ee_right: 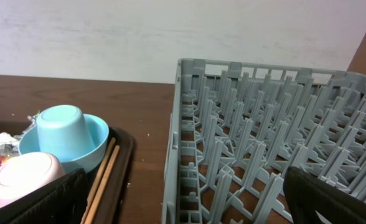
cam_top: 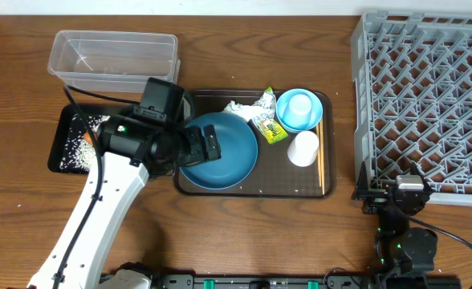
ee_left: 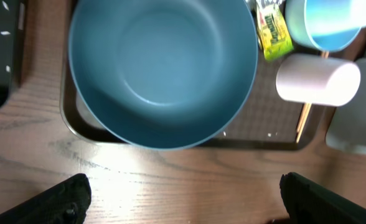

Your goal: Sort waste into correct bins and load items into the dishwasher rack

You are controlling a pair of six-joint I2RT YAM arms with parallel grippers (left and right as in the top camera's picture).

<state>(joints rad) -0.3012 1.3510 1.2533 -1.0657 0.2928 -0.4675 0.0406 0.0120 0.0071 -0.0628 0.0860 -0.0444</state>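
Left gripper (cam_top: 202, 148) hangs over the left edge of the dark blue plate (cam_top: 234, 152), its two black fingers spread wide with nothing between them. In the left wrist view the gripper (ee_left: 189, 205) frames bare wooden table just in front of the plate (ee_left: 164, 68).

The plate sits at the left end of a brown serving tray (cam_top: 256, 187). On the same tray, behind and to the right of the plate, lie a crumpled white tissue (cam_top: 240, 108) and a silver and yellow-green wrapper (cam_top: 270, 128). A light blue bowl (cam_top: 284, 119) stands at the far right corner of the tray (a pale blue cup (ee_right: 61, 130) rests upside down inside it). Just in front of the bowl stands a white cup (cam_top: 304, 148) upside down, and the wooden chopsticks (cam_top: 320, 160) lie along the tray's right edge.

Left of the serving tray, a black tray (cam_top: 59, 156) holds scattered rice grains (cam_top: 82, 144). Behind it stands a clear plastic tub (cam_top: 111, 56).

Right gripper (cam_top: 388, 191) hovers at the near left corner of the grey dishwasher rack (cam_top: 429, 96), also spread wide and holding nothing.
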